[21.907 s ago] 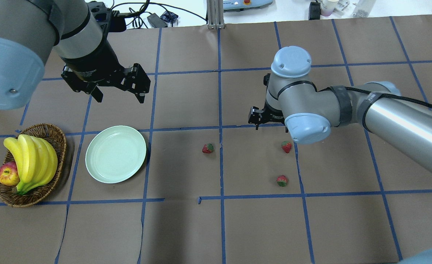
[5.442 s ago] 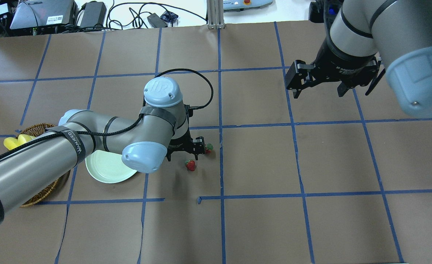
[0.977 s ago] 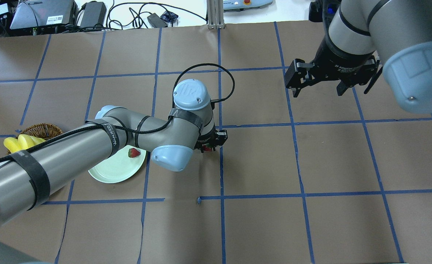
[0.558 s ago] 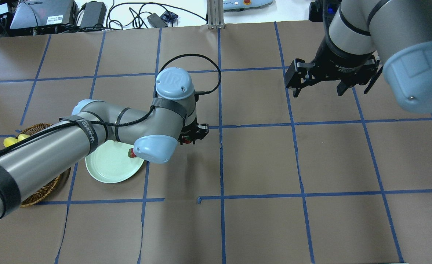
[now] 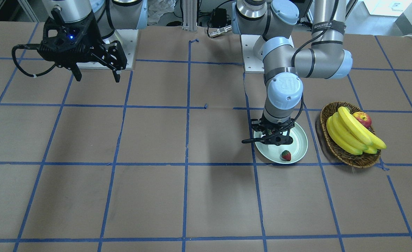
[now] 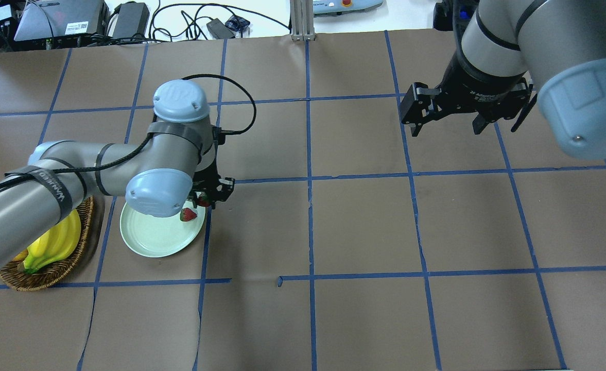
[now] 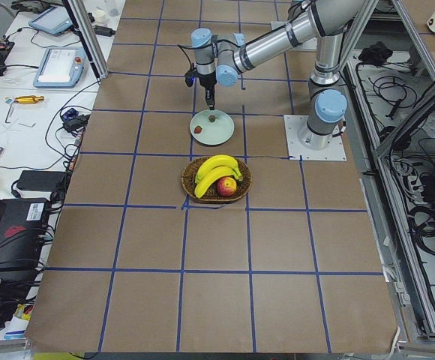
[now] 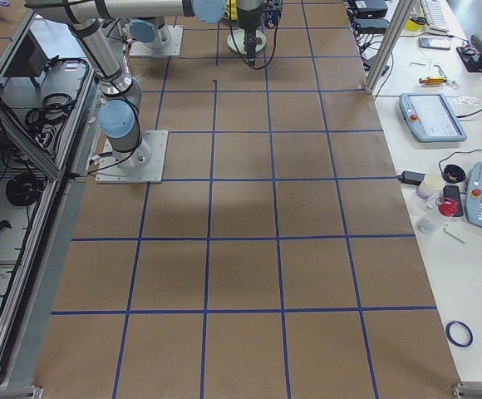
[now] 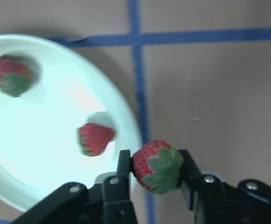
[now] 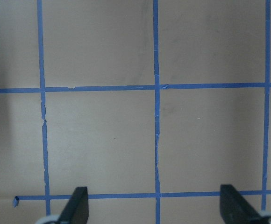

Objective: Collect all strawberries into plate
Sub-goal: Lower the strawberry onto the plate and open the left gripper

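My left gripper [image 9: 155, 162] is shut on a strawberry [image 9: 160, 171], red with a green cap, and holds it above the right rim of the pale mint plate [image 9: 42, 186]. Two more strawberries lie in the plate, one near the middle [image 9: 96, 139] and one at the far side [image 9: 13, 75]. In the overhead view the left gripper [image 6: 207, 197] hangs at the plate's [image 6: 153, 239] upper right edge, beside one strawberry [image 6: 188, 214]; the arm hides the other. My right gripper [image 6: 444, 123] is open and empty, high over the far right of the table.
A brown wicker basket [image 6: 45, 270] with bananas [image 5: 349, 134] and a red-yellow apple [image 5: 362, 118] stands just left of the plate in the overhead view. Brown paper with blue tape lines covers the table. Cables and devices lie beyond the far edge.
My left gripper has carried the strawberry leftward from the table's middle to the plate's edge. The right arm has moved up.
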